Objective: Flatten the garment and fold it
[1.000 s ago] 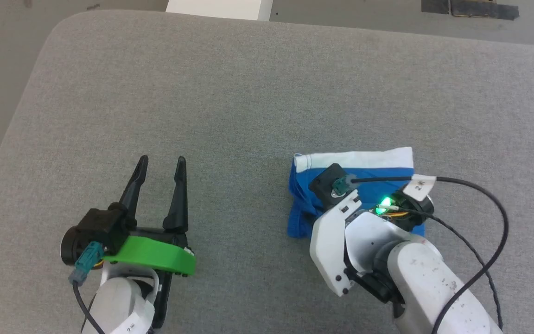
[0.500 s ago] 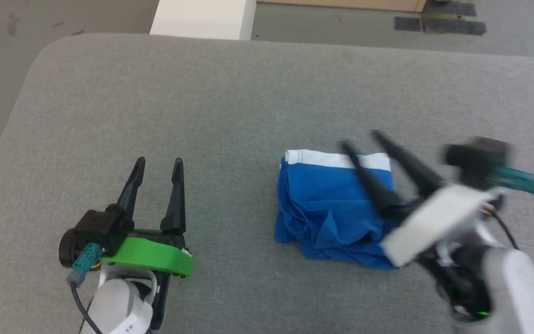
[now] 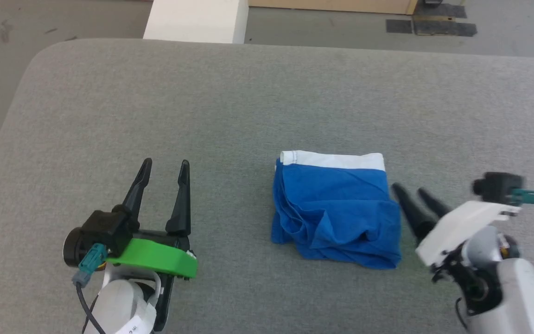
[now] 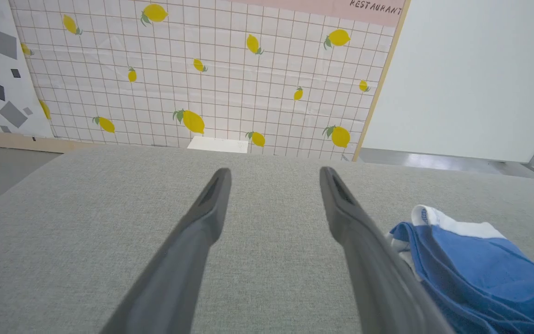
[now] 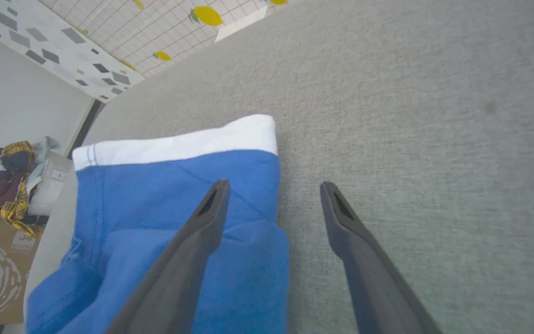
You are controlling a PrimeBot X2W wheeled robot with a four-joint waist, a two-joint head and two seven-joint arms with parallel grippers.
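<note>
**Mia:** Where is the garment (image 3: 336, 208) now?

**Ben:** It lies on the gray surface (image 3: 248, 102), a bit right of the middle. It is a small blue pile, folded over. Its white band (image 3: 336, 160) runs along the far edge. The near edge looks a little lumpy.

**Mia:** What just changed?

**Ben:** A moment ago the right tool (image 3: 408, 188) was down on top of the garment. Now it has let go and pulled back to the right.

**Mia:** What does that mean for the job?

**Ben:** It looks like the fold is made and the job is nearly done. Maybe the lumpy edge wants one more pat.

**Mia:** How is the right tool now?

**Ben:** Its two fingers are wide apart, and it holds nothing. It sits just beside the garment's right edge. From its own camera, one finger hangs over the blue cloth. Whether it touches is hard to tell.

**Mia:** And the left tool (image 3: 165, 162)?

**Ben:** It is well apart from the garment, on the near left. Its fingers are wide apart too, with nothing between them but gray surface.
</note>
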